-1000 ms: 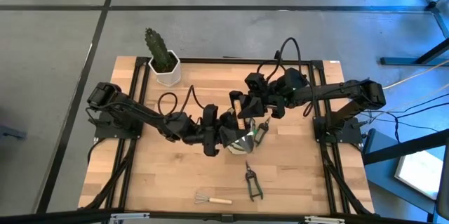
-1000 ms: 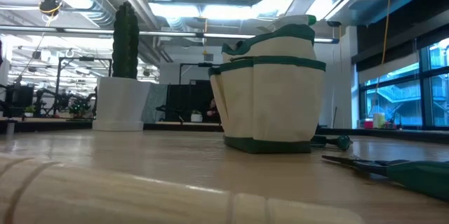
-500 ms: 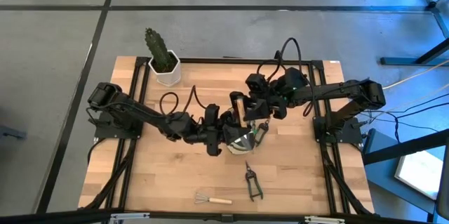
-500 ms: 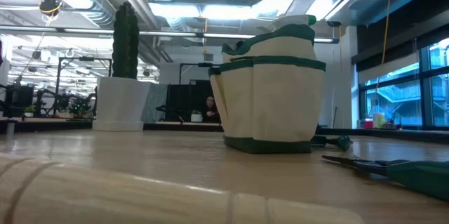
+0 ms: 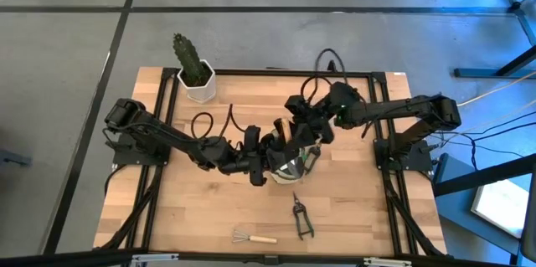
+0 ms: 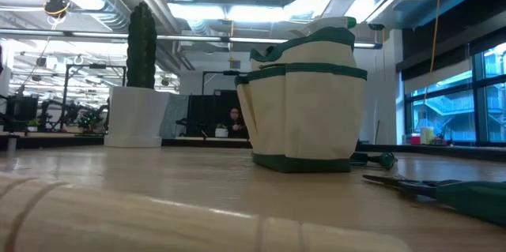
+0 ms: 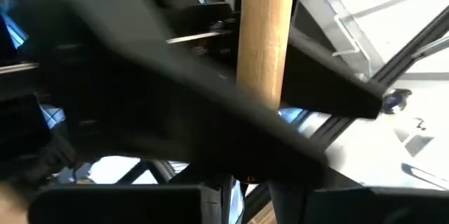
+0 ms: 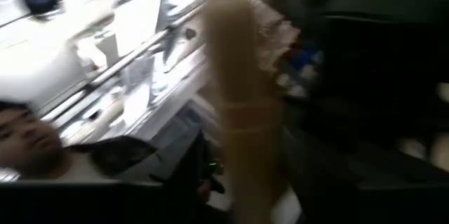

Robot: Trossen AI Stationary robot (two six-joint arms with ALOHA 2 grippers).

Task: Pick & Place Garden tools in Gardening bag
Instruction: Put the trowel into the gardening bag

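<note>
Wooden tabletop (image 5: 193,208), one gardening bag (image 5: 289,166) at its middle, both arms meeting over it.

Near the bag lie one wire rake (image 5: 251,236) and two pairs of shears (image 5: 301,217); one potted cactus (image 5: 193,68) stands well behind. Left tool (image 5: 272,151) clamps a wooden-handled trowel (image 7: 265,34) upright well above the bag; right tool (image 5: 303,129), fingers apart, hangs just beside that handle.
</note>
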